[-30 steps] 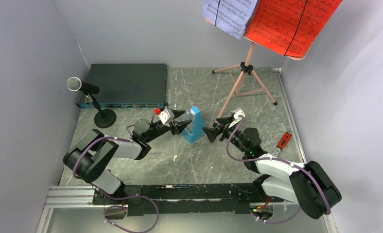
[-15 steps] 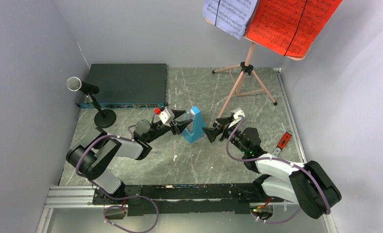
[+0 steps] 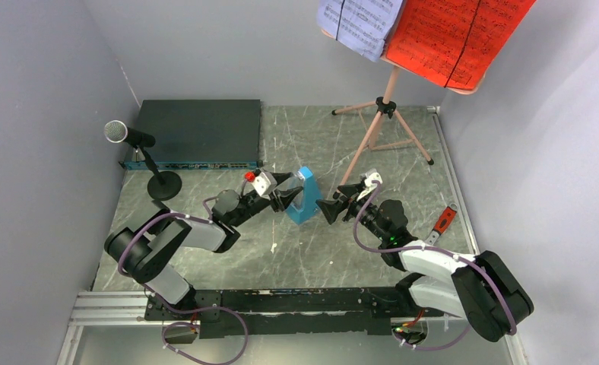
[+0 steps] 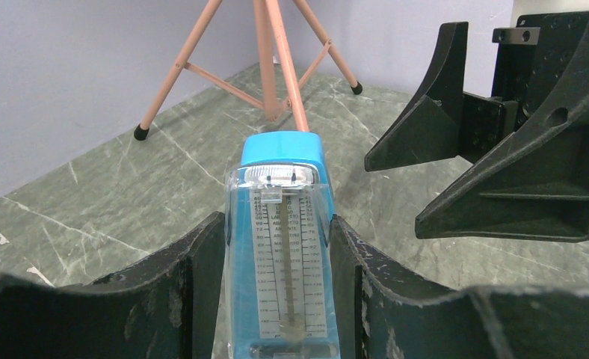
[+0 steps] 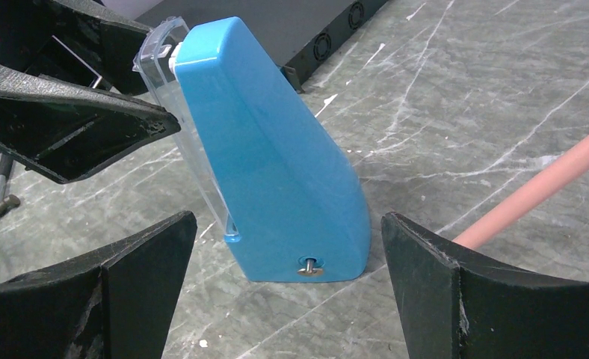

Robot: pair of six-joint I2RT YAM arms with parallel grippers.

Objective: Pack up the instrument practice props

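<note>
Left gripper (image 4: 276, 232): clamped on metronome (image 5: 276, 157), at its clear cover (image 5: 190, 127).
Right gripper (image 5: 288, 217): spread wide, not touching.
Risk: cover slips free; metronome tips.

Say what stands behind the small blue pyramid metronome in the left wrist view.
The pink tripod music stand on the grey marbled table. Two of its feet show; the blue metronome covers the third leg's foot.

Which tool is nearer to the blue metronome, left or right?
Left. The left tool has a finger close on each side of the metronome; the right tool is open, apart from it, at its back.
</note>
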